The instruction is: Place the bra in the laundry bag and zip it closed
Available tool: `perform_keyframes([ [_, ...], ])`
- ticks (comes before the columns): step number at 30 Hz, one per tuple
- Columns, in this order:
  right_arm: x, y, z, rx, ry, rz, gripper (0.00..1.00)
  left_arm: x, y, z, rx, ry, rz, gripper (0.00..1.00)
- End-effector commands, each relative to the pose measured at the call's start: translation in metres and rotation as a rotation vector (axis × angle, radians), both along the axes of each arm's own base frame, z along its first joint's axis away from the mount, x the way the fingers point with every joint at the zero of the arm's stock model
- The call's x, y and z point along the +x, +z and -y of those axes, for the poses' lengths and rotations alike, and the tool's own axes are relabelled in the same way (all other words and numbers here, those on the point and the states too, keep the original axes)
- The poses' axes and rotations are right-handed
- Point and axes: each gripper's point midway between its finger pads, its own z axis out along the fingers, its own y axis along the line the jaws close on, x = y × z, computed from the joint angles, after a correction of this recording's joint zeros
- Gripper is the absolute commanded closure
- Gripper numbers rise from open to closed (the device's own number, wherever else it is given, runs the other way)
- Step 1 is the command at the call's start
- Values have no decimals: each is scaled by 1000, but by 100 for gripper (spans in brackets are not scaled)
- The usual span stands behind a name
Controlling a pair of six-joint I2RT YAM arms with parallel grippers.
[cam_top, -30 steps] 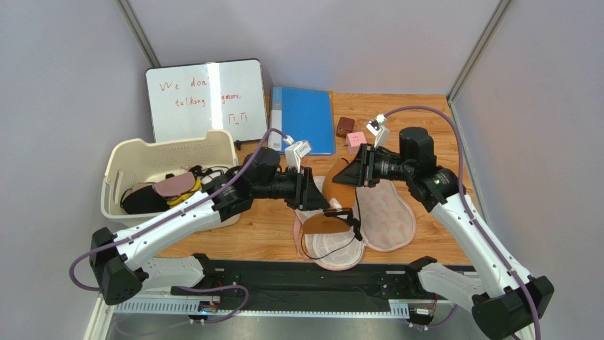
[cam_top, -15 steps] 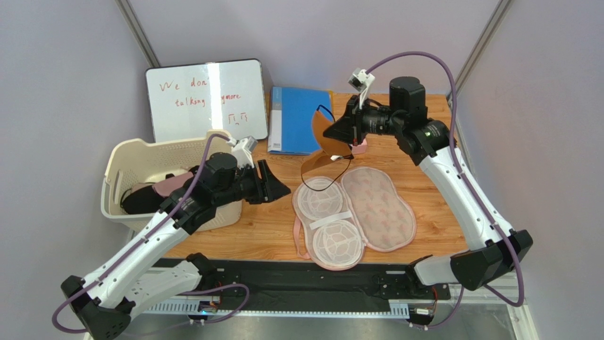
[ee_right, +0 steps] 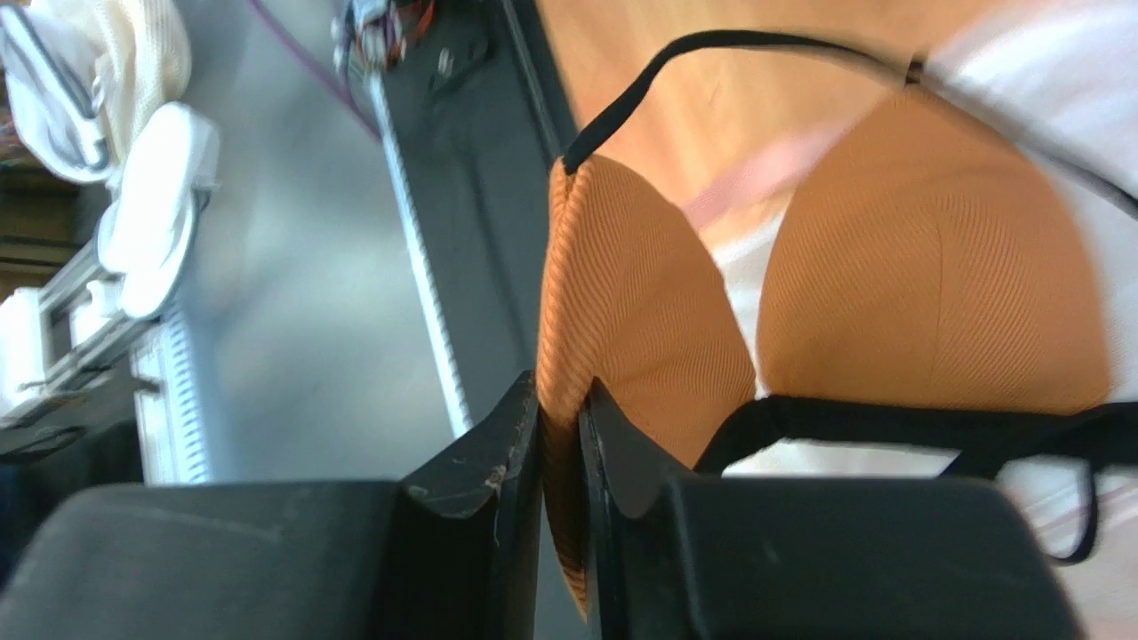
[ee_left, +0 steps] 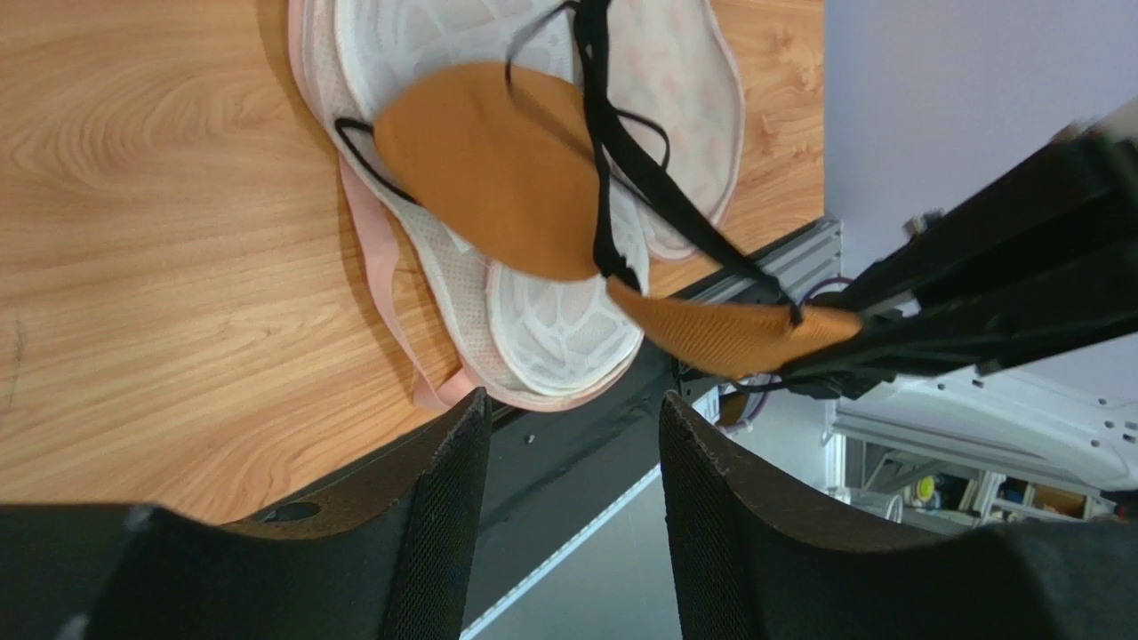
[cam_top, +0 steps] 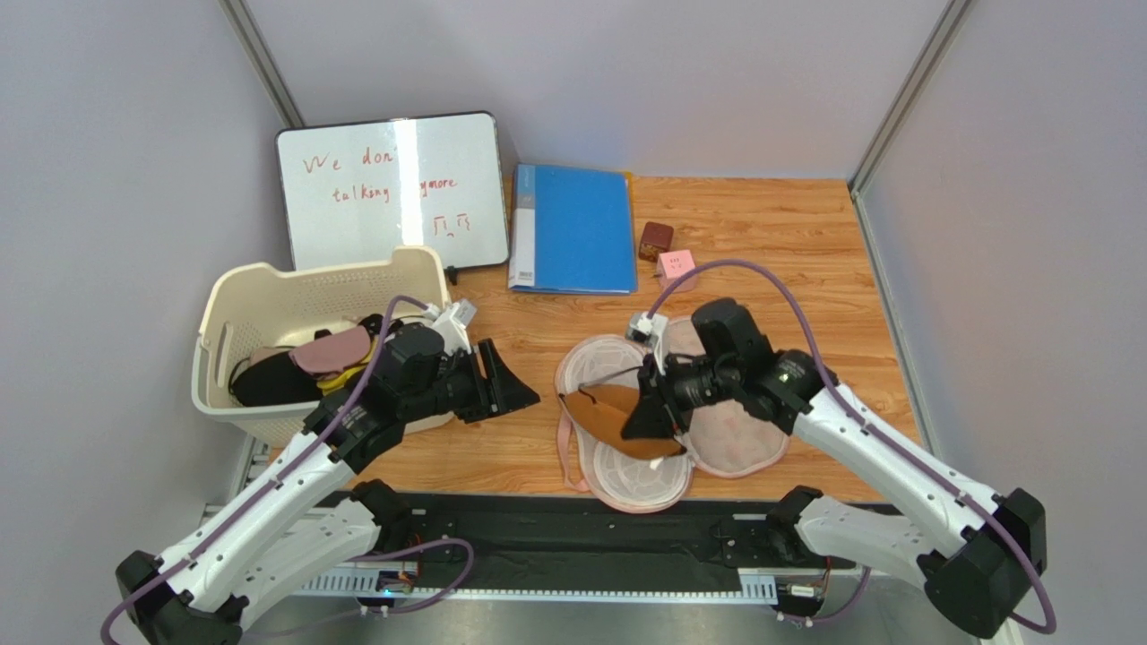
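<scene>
The laundry bag lies open on the table, white mesh half on the left, printed half on the right. The orange-brown bra with black straps hangs over the mesh half; one cup hangs free. My right gripper is shut on the other cup and holds it well above the bag. The right wrist view shows the right gripper pinching the cup edge of the bra. My left gripper is open and empty, left of the bag; its view shows the bra over the bag.
A cream basket with pink, yellow and black garments stands at the left. A whiteboard and a blue folder lie at the back. A small brown box and a pink block sit behind the bag.
My right arm lifted the bra up and back, then swung it down over the open bag. My left arm drew back to the left, away from the bra.
</scene>
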Motion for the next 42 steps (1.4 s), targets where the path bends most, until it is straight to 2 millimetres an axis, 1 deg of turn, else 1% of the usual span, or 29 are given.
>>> perform_keyframes([
  [1,-23,-2,2,41,-74,-75,70,0,5,8,-48,-11,-23,41],
  [2,-28,-5,3,40,-89,-106,56,1,2,8,-40,-12,-31,41],
  [3,-36,-10,8,42,-123,-152,51,1,1,8,-34,-15,-27,39],
  [4,-35,-14,13,17,-178,-181,45,2,2,9,-32,-21,-21,36],
  [5,-31,-16,17,-3,-245,-194,31,2,0,10,-27,-29,-25,34],
  [6,-24,-10,20,-6,-322,-202,27,3,-2,11,-15,-44,-16,34],
  [9,-26,-2,17,-6,-338,-258,22,3,-8,20,-6,-100,-33,33],
  [10,-19,-6,21,-48,-399,-271,21,5,-6,25,-21,-114,-24,33],
  [11,-9,-14,28,-91,-481,-276,20,5,-10,30,-25,-136,-44,33],
  [12,8,-27,39,-156,-595,-254,21,4,-11,34,-28,-151,-47,33],
  [13,11,-44,48,-238,-648,-295,21,4,-11,38,-30,-161,-38,33],
  [14,16,-53,55,-281,-694,-313,21,5,-16,41,-12,-167,-44,33],
  [15,18,-60,61,-315,-726,-327,21,-1,-18,47,-1,-193,-46,33],
  [16,16,-65,61,-325,-729,-352,21,-1,-16,53,3,-203,-42,33],
  [17,12,-73,63,-344,-731,-377,23,1,-23,56,32,-197,-54,33],
  [18,10,-77,64,-350,-738,-393,25,-3,-20,65,40,-223,-41,33],
  [19,7,-79,65,-350,-752,-419,29,-4,-23,69,65,-232,-40,34],
  [20,2,-85,67,-353,-761,-440,30,2,-34,70,137,-233,-6,37],
  [22,-5,-88,65,-332,-752,-472,32,3,-37,74,227,-256,33,43],
  [23,-10,-94,66,-332,-753,-495,32,8,-48,74,272,-258,34,45],
  [26,-17,-96,65,-311,-735,-515,34,9,-57,84,270,-270,-5,48],
  [27,-24,-99,63,-310,-706,-544,34,11,-55,91,234,-275,0,46],
  [29,-28,-102,59,-299,-676,-566,35,8,-58,100,199,-300,-17,42],
  [31,-33,-108,59,-300,-661,-585,35,9,-63,101,199,-283,-35,37],
  [33,-38,-109,55,-280,-624,-602,35,12,-68,96,221,-246,-49,37],
  [36,-45,-108,49,-253,-575,-612,34,12,-63,90,209,-222,-29,37],
  [37,-49,-112,49,-263,-564,-622,35,13,-57,88,199,-206,-11,37],
  [40,-61,-120,44,-304,-503,-644,34,12,-50,78,211,-183,10,37],
  [42,-61,-124,43,-319,-504,-637,36,10,-48,73,228,-178,8,37],
])
